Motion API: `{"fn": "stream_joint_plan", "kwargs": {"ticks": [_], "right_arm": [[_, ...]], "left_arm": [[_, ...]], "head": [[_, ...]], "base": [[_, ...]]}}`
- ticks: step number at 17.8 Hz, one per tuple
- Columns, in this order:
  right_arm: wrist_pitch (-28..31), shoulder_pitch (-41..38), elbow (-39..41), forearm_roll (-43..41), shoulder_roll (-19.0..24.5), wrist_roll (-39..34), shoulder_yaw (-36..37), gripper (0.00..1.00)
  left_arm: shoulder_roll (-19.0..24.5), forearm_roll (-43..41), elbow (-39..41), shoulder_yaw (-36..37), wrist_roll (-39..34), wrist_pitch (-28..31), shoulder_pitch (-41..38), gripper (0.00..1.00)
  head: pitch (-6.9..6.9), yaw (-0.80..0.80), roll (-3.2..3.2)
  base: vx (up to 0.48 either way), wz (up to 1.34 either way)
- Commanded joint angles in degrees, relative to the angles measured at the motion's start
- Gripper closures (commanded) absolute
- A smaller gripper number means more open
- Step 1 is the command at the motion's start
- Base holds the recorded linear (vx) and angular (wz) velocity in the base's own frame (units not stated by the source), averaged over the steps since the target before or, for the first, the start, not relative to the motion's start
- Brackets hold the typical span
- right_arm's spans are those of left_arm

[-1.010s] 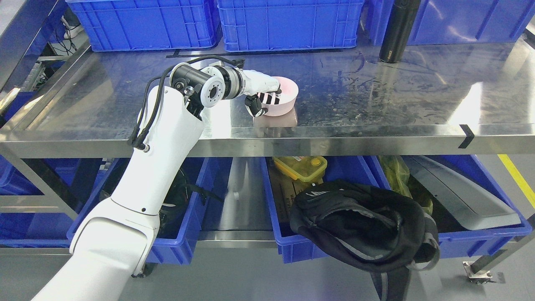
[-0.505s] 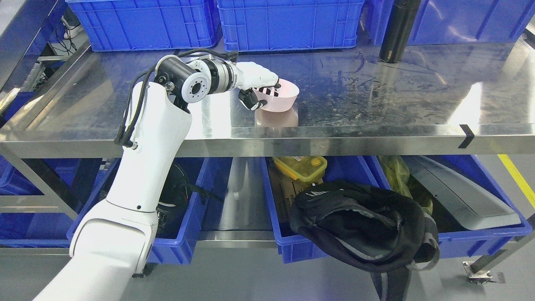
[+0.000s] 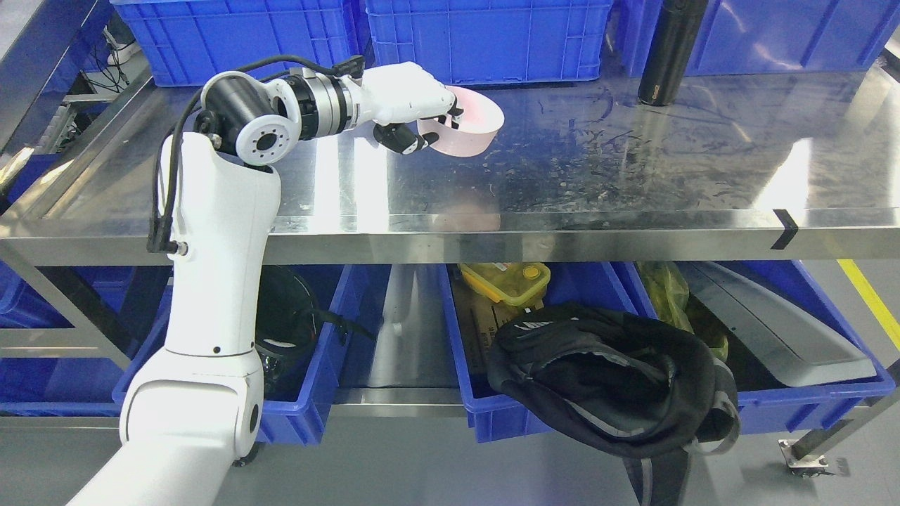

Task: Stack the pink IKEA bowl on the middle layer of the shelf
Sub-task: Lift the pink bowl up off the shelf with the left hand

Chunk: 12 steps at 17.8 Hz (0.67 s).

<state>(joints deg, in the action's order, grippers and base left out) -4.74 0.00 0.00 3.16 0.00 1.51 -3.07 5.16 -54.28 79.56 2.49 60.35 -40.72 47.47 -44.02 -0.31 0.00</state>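
Left hand (image 3: 415, 112) is closed on the near-left rim of the pink bowl (image 3: 467, 130): fingers curl over the rim into the bowl, thumb (image 3: 402, 138) presses on the outer wall below. The bowl is lifted clear of the steel shelf (image 3: 562, 176) and tilted, its mouth facing up and toward the right. A faint pink reflection shows on the shelf surface near the front edge, well apart from the bowl itself.

The left arm (image 3: 218, 232) rises from the lower left, bends at the elbow and reaches rightward over the shelf. The right arm is out of view.

Blue crates (image 3: 485, 42) stand along the back of the shelf, just behind the bowl. A black bottle (image 3: 664, 53) stands upright at the back right, well apart from the hand. A strip of black tape (image 3: 785, 228) crosses the shelf's front edge on the right.

Lower level: blue bins, one holding a yellow lidded box (image 3: 508, 281); a black backpack (image 3: 612, 379) hangs over the bin's front.
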Motion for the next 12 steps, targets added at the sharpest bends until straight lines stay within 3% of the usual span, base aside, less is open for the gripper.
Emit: {"fn": "stream_joint_plan", "kwargs": {"ticks": [1,12], "right_arm": [[-0.01,-1.32,1.0,0.01,-1.0,-0.01,-0.01,0.0],[-0.01,-1.32,1.0,0.01,-1.0,-0.01,-0.01,0.0]], "left_arm": [[-3.22,3.65,6.31,-19.08,-0.23,-4.28,-1.5,1.0],[-4.16,4.98,6.66,-20.42,-0.32,-4.28,-5.02,1.0]], "head": [[0.0,0.0,0.0],[0.0,0.0,0.0]], "base": [[0.0,0.0],[-0.001,0.06]]}}
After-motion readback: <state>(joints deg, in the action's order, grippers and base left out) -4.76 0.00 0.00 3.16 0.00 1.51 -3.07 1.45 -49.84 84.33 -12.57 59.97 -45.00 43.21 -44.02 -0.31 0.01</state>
